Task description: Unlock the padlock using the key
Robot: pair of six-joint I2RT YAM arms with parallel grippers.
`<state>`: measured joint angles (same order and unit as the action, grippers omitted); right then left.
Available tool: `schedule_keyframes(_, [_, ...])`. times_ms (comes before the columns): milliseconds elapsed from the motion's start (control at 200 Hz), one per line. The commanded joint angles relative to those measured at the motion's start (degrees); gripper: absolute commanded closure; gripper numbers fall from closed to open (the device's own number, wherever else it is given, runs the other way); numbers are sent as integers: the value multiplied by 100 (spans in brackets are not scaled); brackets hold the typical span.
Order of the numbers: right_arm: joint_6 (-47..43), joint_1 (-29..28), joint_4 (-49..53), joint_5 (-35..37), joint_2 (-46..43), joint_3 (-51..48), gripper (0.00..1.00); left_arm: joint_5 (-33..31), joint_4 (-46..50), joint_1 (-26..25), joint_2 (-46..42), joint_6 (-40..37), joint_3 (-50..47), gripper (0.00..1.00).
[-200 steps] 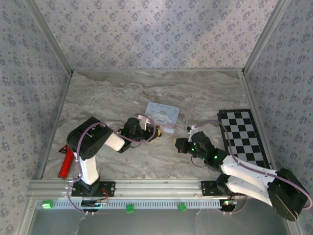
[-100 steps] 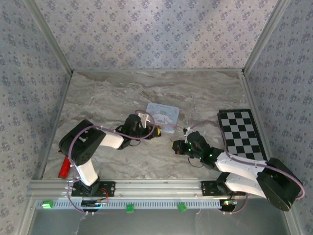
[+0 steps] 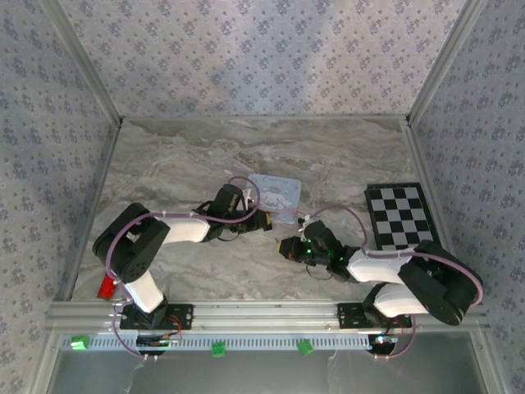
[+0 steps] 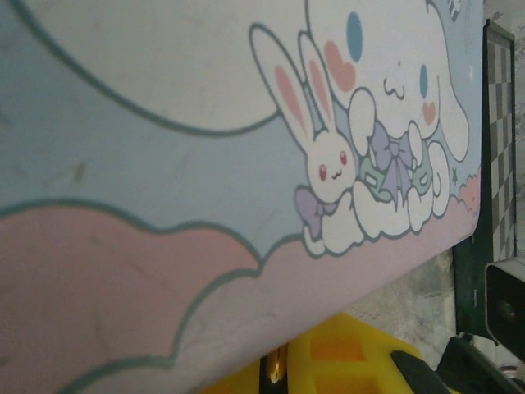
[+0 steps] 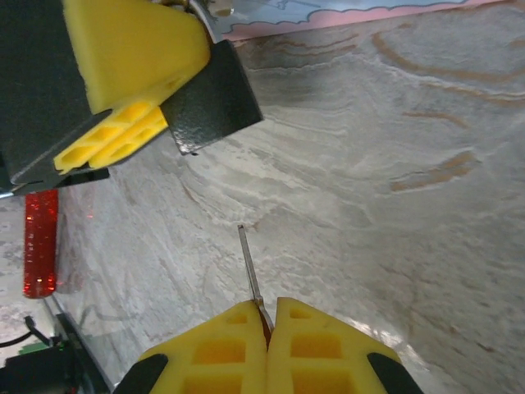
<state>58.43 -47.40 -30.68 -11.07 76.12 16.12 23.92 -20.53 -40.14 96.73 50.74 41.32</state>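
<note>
1. My right gripper (image 5: 270,316) has its yellow pads pressed together on the key (image 5: 248,267), pinching it near the head so that the thin blade sticks out ahead of the fingertips
2. The blade's long axis runs forward and a touch to the left of my grip, low over the table. It is aimed roughly at my left gripper (image 3: 254,220), which sits ahead and to the left, near the blade's tip but apart from it
3. I take the padlock (image 4: 275,365) to be the thing between the left gripper's pads, though too little of it shows to be sure. Those pads are clamped on it
4. The right gripper is the nearer one to carry the key across. I cannot make out which way the keyhole faces, so lining the blade up with the slot is, in my judgement, what the coming move turns on
5. Just beyond the left gripper's tips lies the cartoon bunny card (image 4: 164,164), flat on the table
6. The marble-patterned tabletop (image 5: 394,164) looks smooth under the blade. The checkerboard (image 3: 402,217) lies well off to my right, a red glitter bar (image 5: 39,242) sits far off to the left, and papered walls (image 3: 262,57) close in the space
</note>
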Motion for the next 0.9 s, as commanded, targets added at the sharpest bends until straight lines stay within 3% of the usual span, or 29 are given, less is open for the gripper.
schedule_keyframes(0, [365, -9, -690, -182, 186, 3, 100, 231, -406, -52, -88, 528, 13, 95])
schedule_keyframes(545, [761, 701, -1535, -1175, 537, -252, 100, 393, -1067, -61, 33, 900, -98, 97])
schedule_keyframes(895, [1477, 1138, -3299, -1816, 1737, -353, 100, 574, -1342, -72, 203, 1065, -37, 97])
